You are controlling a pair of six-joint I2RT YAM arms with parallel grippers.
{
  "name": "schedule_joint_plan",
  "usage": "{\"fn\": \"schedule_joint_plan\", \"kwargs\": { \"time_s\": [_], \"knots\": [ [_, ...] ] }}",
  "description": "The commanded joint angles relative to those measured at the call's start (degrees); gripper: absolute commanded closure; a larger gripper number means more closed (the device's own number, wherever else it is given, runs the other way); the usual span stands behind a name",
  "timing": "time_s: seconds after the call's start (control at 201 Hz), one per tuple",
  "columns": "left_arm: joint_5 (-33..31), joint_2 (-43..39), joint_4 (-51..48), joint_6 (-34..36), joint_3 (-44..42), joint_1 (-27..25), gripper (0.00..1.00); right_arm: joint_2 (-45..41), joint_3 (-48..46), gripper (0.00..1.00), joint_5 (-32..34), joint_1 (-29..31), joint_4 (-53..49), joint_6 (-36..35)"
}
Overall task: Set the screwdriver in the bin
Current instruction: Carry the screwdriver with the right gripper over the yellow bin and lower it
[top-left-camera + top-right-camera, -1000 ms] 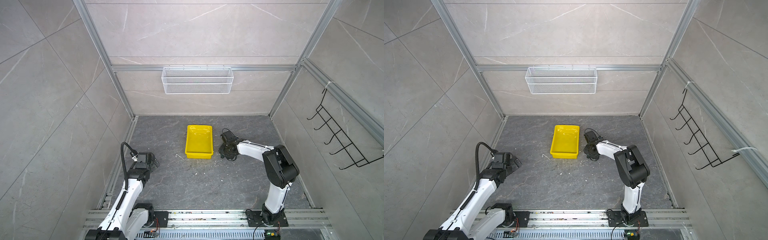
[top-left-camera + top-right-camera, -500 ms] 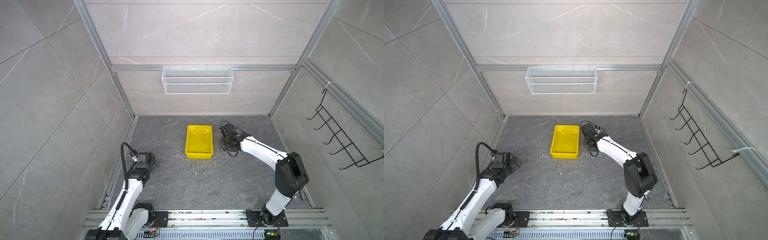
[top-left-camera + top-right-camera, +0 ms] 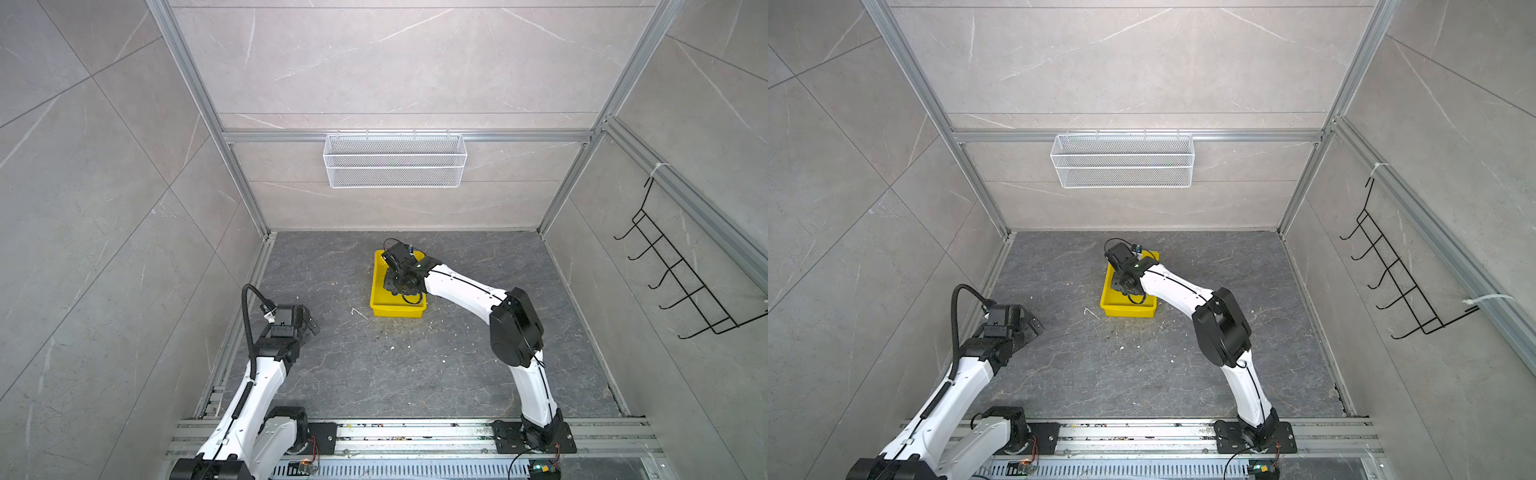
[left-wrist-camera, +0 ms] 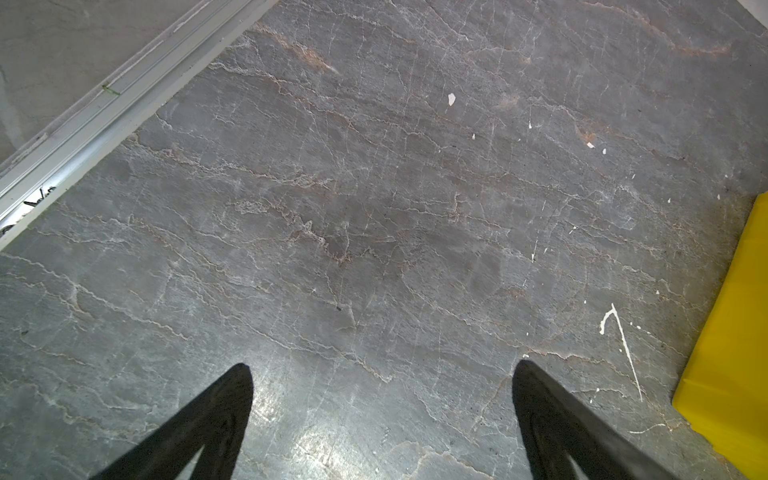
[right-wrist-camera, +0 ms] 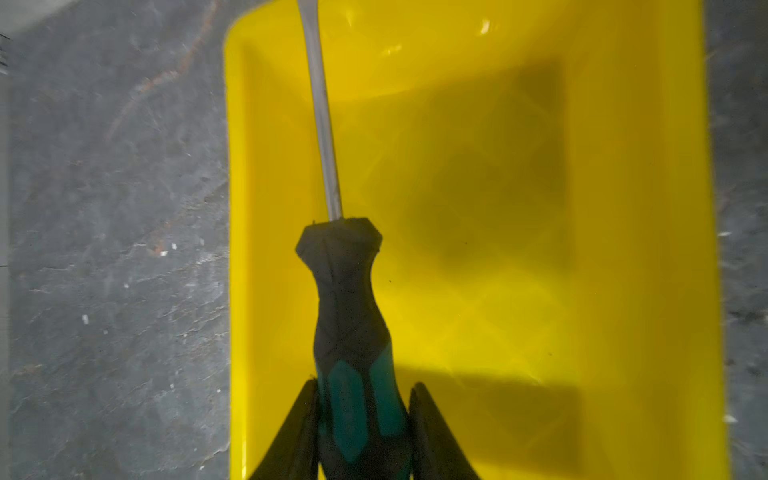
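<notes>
While the right gripper [image 5: 363,384] is clamped on the green end of the screwdriver [image 5: 349,299] handle, nothing is released yet; jaws pinch the handle from both sides.

Progress, my read: pick done, carry done, tool is over the bin [image 5: 623,208]; what's left is lowering, letting go, pulling the arm clear. The dark shadow on the yellow floor suggests the tool hangs above it and is not resting on it; I can't confirm the gap.

In both top views the right gripper [image 3: 394,286] sits over the bin [image 3: 397,311], and the wrist hides the tool there, so I can't say which way it heads in the room.

Orientation from the right wrist view: long axis runs straight out from the jaws, black neck of the handle first, then the thin shaft; it lines up roughly with the bin's long side and lies close to one long wall, not centred. The shaft crosses the end rim and leaves the frame; tip not visible, so it may overhang that end.

Left gripper [image 4: 382,363] spread wide, holding nothing, over bare floor [image 4: 374,208]; bin edge [image 4: 731,332] just beside it in that view; parked well apart from the work.
</notes>
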Motion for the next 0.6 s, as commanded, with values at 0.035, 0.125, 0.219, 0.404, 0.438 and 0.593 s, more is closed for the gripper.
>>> {"fn": "schedule_joint_plan", "kwargs": {
  "time_s": [0.035, 0.125, 0.219, 0.404, 0.438, 0.593],
  "knots": [
    [-0.46, 0.46, 0.14, -0.42, 0.69, 0.25, 0.0, 3.54, 3.34, 0.83, -2.62, -0.35, -0.83, 3.03],
    [-0.47, 0.62, 0.21, -0.41, 0.78, 0.25, 0.0, 4.71, 3.95, 0.83, -3.06, -0.29, -1.05, 3.17],
    [-0.47, 0.63, 0.23, -0.41, 0.78, 0.27, 0.0, 5.43, 4.38, 0.83, -3.15, -0.31, -1.21, 3.19],
    [-0.51, 0.63, 0.23, -0.35, 0.79, 0.25, 0.0, 7.4, 6.81, 0.81, -3.02, -0.22, -2.88, 3.0],
    [-0.56, 0.63, 0.23, -0.41, 0.83, 0.25, 0.0, 7.84, 7.41, 0.81, -2.96, -0.29, -3.26, 3.0],
    [-0.54, 0.53, 0.23, -0.41, 0.82, 0.27, 0.0, 9.17, 9.37, 0.8, -3.1, -0.29, -4.06, 2.84]
  ]
}}
